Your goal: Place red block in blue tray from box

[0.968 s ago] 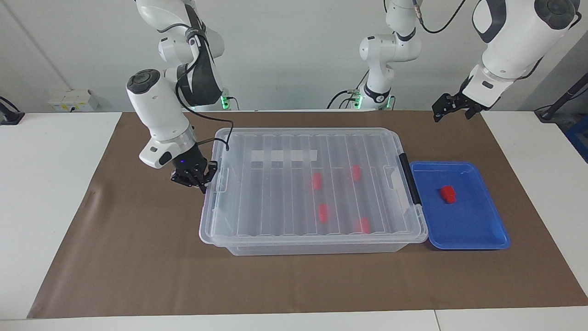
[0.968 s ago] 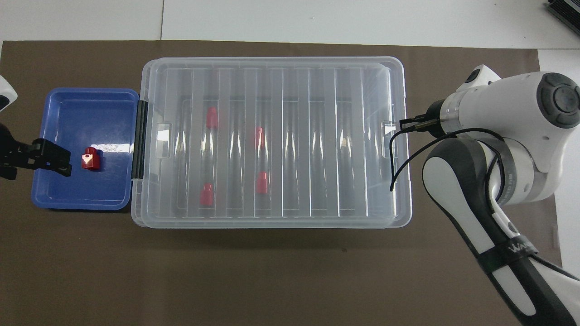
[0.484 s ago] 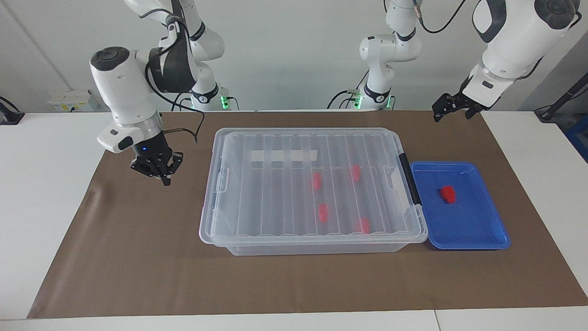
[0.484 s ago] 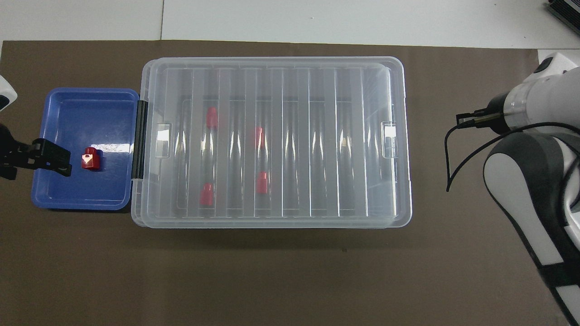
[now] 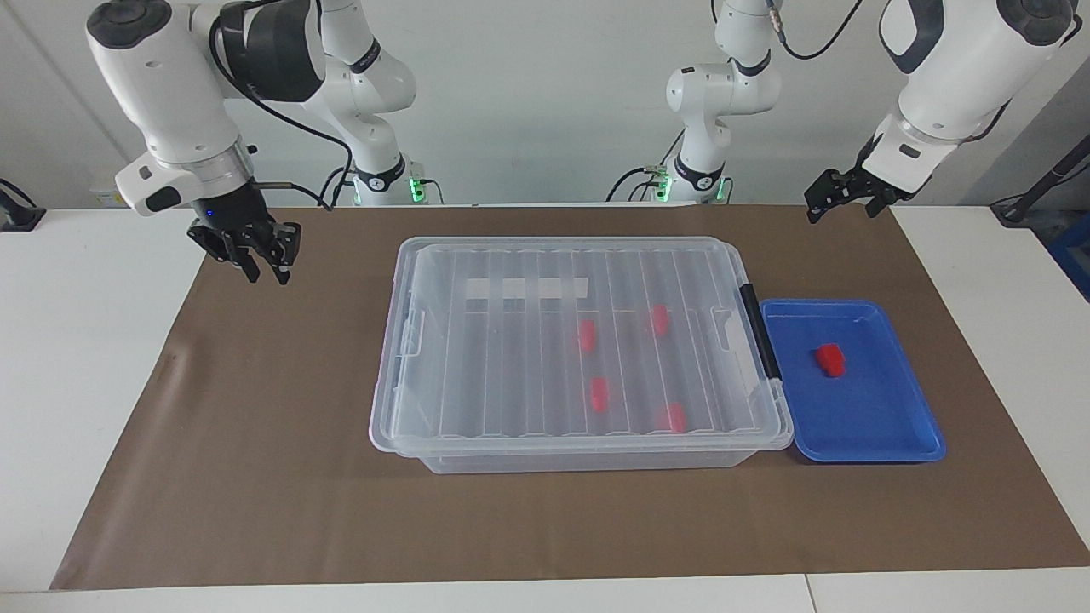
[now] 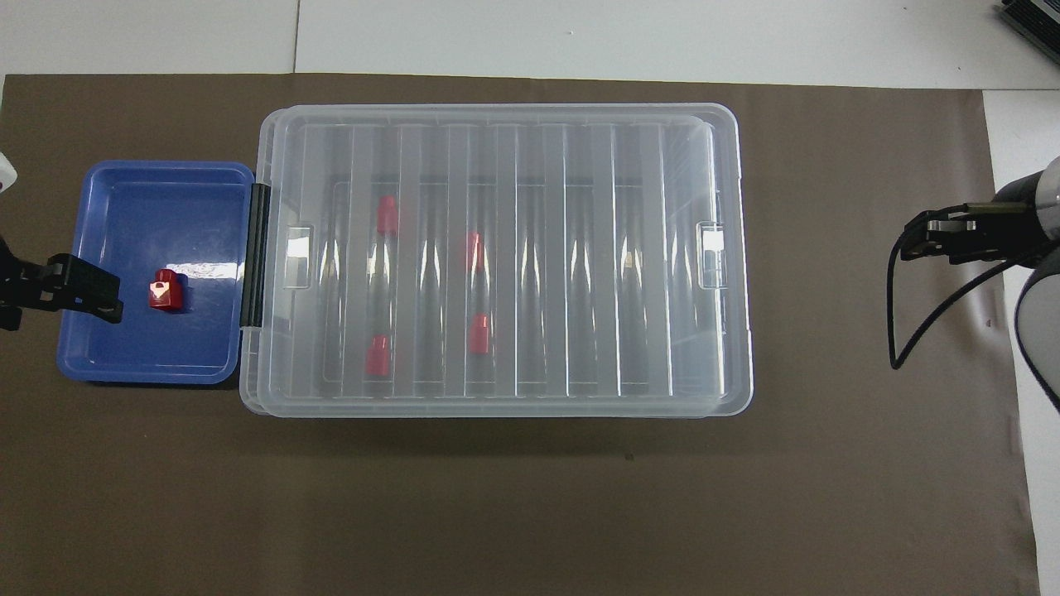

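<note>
The clear box (image 5: 511, 358) (image 6: 580, 248) lies on the mat with its ribbed lid down. Several red blocks show through the lid, one of them a red block (image 5: 599, 393) (image 6: 479, 333) near the middle. Another red block (image 5: 830, 358) (image 6: 165, 290) lies in the blue tray (image 5: 869, 417) (image 6: 132, 207), which sits against the box's black handle (image 5: 760, 332). My right gripper (image 5: 269, 274) (image 6: 911, 240) hangs open and empty over the mat, off the box's other end. My left gripper (image 5: 839, 204) (image 6: 112, 300) waits open and empty, raised by the tray's outer edge.
A brown mat (image 5: 255, 443) covers the middle of the white table (image 5: 77, 340). A black cable (image 6: 919, 314) loops down from my right wrist. The two arm bases stand at the robots' edge of the table.
My right gripper has lifted away from the box's end clip, swung out toward its own end of the table, and its fingers have parted. My left arm has barely moved.
</note>
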`<state>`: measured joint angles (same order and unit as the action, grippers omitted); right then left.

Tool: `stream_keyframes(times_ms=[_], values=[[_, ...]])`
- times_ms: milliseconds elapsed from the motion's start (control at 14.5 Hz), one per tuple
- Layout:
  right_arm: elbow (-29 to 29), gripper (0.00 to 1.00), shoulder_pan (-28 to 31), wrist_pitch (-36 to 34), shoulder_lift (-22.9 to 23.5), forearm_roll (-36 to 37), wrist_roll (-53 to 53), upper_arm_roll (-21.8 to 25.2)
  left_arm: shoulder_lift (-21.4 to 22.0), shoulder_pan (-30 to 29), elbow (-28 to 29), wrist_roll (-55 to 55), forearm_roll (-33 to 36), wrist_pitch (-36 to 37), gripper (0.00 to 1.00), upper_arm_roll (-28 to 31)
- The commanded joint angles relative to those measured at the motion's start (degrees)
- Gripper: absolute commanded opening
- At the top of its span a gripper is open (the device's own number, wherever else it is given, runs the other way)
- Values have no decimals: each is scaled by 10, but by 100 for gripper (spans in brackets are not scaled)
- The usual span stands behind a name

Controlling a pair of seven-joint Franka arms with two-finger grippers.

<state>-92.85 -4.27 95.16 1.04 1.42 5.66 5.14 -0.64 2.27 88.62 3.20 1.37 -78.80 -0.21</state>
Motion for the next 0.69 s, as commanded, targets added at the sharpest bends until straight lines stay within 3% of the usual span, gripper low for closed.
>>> stream_keyframes(times_ms=[0,622], values=[[21,100,8,-51,-7,-21,12,0,12,-1,9,7,-8,5,100,4],[21,100,5,-60,-10,-12,5,-4,13,-3,10,9,-8,-42,100,6]])
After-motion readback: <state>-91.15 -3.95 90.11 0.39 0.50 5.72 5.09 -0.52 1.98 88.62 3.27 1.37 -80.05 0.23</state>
